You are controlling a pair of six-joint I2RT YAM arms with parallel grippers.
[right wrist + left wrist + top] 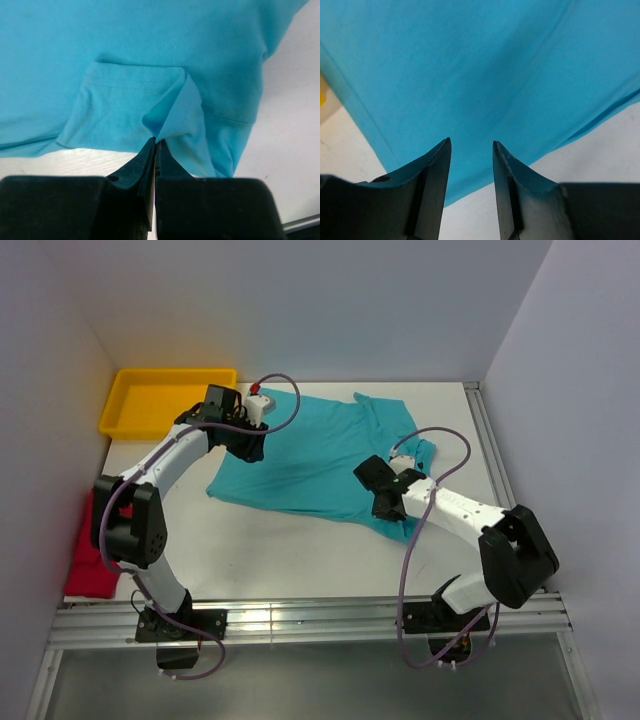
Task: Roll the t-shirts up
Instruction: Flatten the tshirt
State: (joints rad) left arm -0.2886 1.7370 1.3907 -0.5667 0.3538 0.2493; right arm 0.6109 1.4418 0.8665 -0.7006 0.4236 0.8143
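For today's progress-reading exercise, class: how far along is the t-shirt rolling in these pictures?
Done: nothing rolled; the teal t-shirt lies spread flat. In hand: right fingers pinch a fold at its edge; left fingers stand open over its other side. Left: rolling it, then the red t-shirt at the left side of the table.

Two t-shirts (pixel 310 460) (pixel 88 565), one tray (pixel 170 374), two arms (pixel 170 455) (pixel 460 508)

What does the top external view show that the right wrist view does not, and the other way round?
Only the top external view: the yellow tray in the far left corner and the red t-shirt at the left edge. Only the right wrist view: the right gripper shut on a raised fabric fold, with stitching visible. Both: the teal t-shirt spread on the white table.
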